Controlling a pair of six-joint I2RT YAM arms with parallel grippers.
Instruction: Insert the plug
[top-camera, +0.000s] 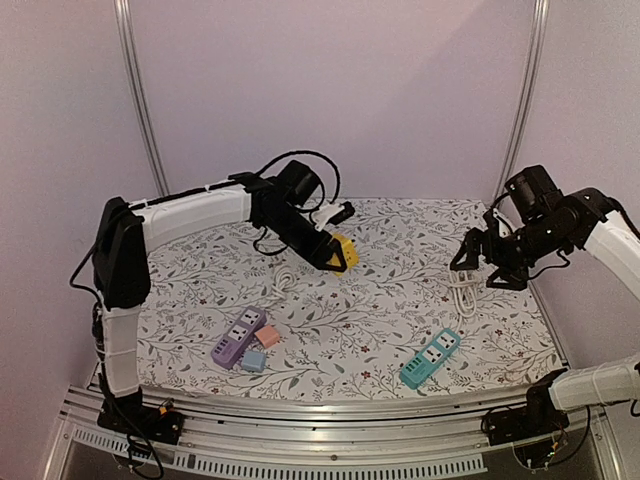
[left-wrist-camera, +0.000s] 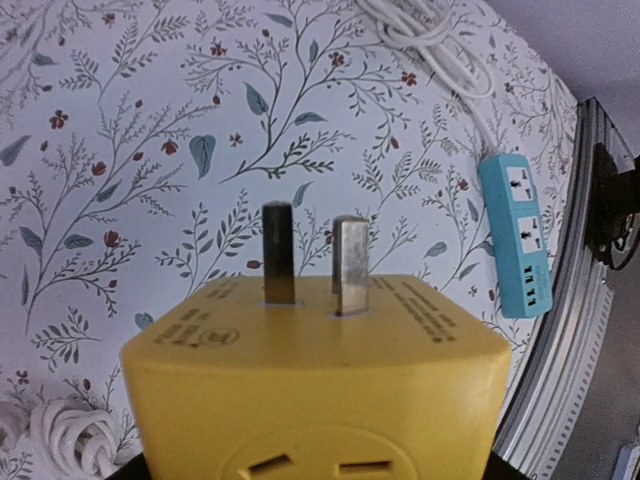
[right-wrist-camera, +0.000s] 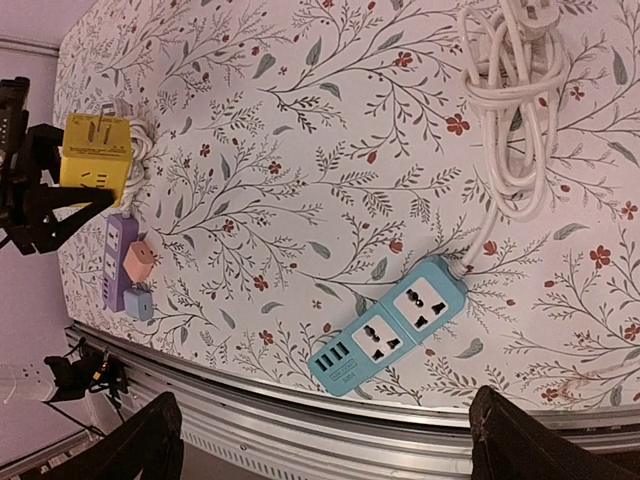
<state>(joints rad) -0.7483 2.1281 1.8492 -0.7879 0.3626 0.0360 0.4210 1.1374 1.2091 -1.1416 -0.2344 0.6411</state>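
Note:
My left gripper (top-camera: 335, 255) is shut on a yellow cube plug adapter (top-camera: 343, 251) and holds it above the table's middle back. In the left wrist view the adapter (left-wrist-camera: 320, 380) fills the bottom, its two metal prongs (left-wrist-camera: 310, 260) pointing away. It also shows in the right wrist view (right-wrist-camera: 93, 152). A teal power strip (top-camera: 431, 358) lies at the front right, also seen in the left wrist view (left-wrist-camera: 518, 232) and the right wrist view (right-wrist-camera: 390, 325). My right gripper (top-camera: 484, 270) hovers open and empty above the right side; its fingertips (right-wrist-camera: 150, 440) show wide apart.
A purple power strip (top-camera: 238, 336) with a pink and a blue block beside it lies at the front left. A coiled white cable (top-camera: 462, 290) lies under the right arm, another (top-camera: 284, 280) near the middle. The metal rail (top-camera: 330, 410) edges the table's front.

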